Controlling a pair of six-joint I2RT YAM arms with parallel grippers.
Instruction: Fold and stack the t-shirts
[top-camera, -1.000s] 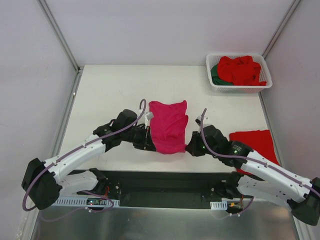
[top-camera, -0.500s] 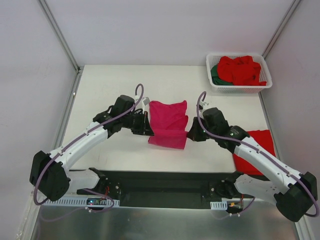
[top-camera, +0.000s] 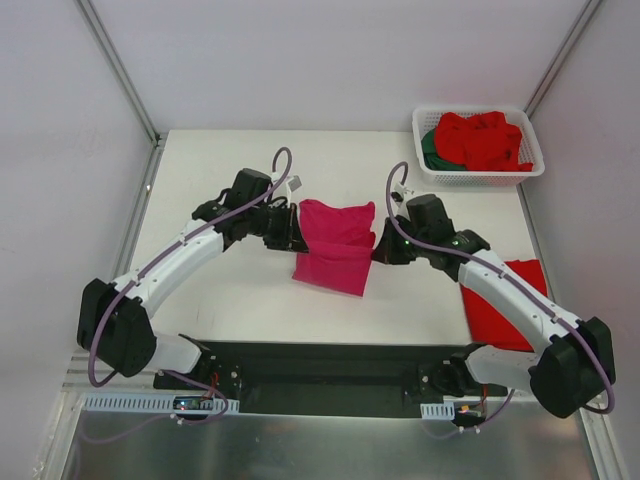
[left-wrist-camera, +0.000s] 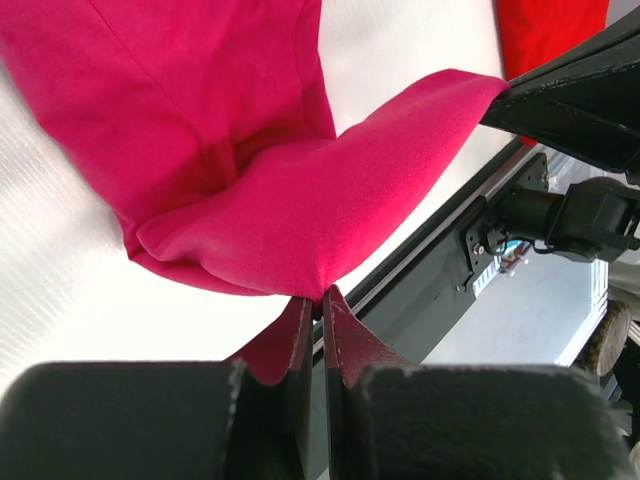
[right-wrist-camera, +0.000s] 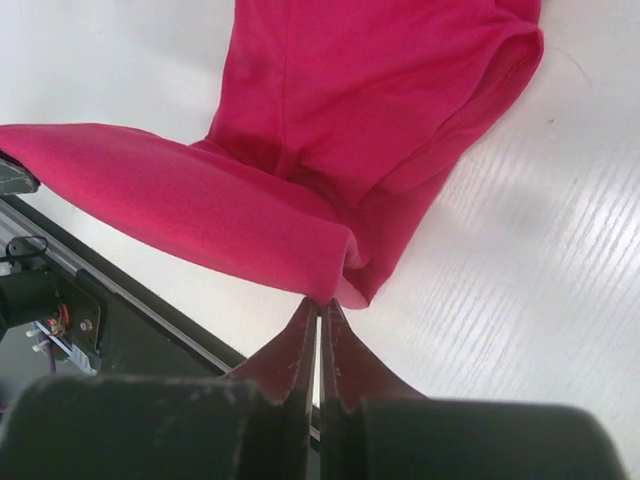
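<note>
A magenta-pink t-shirt (top-camera: 335, 245) lies mid-table, its near part lifted and doubled back over the far part. My left gripper (top-camera: 297, 240) is shut on the shirt's left corner (left-wrist-camera: 318, 290). My right gripper (top-camera: 376, 250) is shut on the right corner (right-wrist-camera: 335, 292). The lifted fold hangs between the two grippers, above the table (top-camera: 220, 180). A folded red t-shirt (top-camera: 510, 300) lies flat at the right edge, partly under my right arm. More red t-shirts (top-camera: 480, 140) and a dark green one (top-camera: 430, 148) are heaped in the basket.
A white slotted basket (top-camera: 478, 176) stands at the far right corner. The black base rail (top-camera: 320, 365) runs along the near edge. Pale walls and metal frame posts close the table on three sides.
Both grippers have carried the pink shirt's near edge away from the bases toward the far side, folding it over; the shirt now looks shorter. Both arms have drawn their elbows inward.
</note>
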